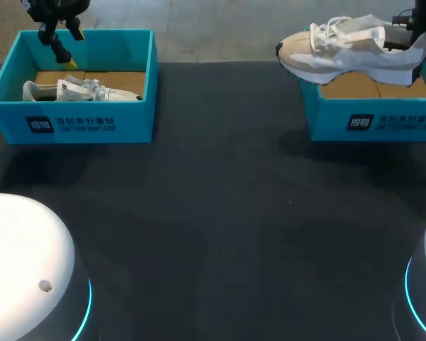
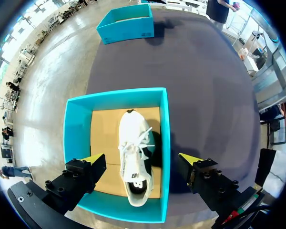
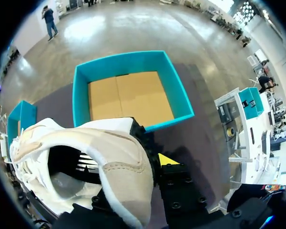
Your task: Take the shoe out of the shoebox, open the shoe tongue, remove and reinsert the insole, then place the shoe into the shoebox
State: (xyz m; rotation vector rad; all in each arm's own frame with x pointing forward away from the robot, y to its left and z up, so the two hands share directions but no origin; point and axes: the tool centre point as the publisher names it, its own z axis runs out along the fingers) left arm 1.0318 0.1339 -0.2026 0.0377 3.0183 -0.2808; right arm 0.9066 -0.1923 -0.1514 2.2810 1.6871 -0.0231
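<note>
**Past the two white domed arm bases (image 1: pixel 21 263): one shoe up, one in its box**

At the upper right of the head view, your right gripper (image 1: pixel 406 39) is clamped on the heel end of a cream-and-white lace-up sneaker (image 1: pixel 348 50). It holds the sneaker in the air above the right turquoise cardboard shoebox (image 1: pixel 373 121), toe towards frame left and past the box's wall. The right wrist view shows that box with only its brown cardboard floor, so you can count the take-out step as done for this shoe.

At the upper left, your left gripper (image 2: pixel 142 161) hovers with its fingers wide apart over the left turquoise cardboard shoebox (image 1: pixel 71 124). It touches nothing. A second white sneaker (image 1: pixel 78 90) lies inside that box, not yet lifted.

Nothing rests on the black bench (image 1: pixel 220 213) between the boxes. Opening the tongue, pulling and refitting the insole, and returning the shoe all look to be ahead of you.
</note>
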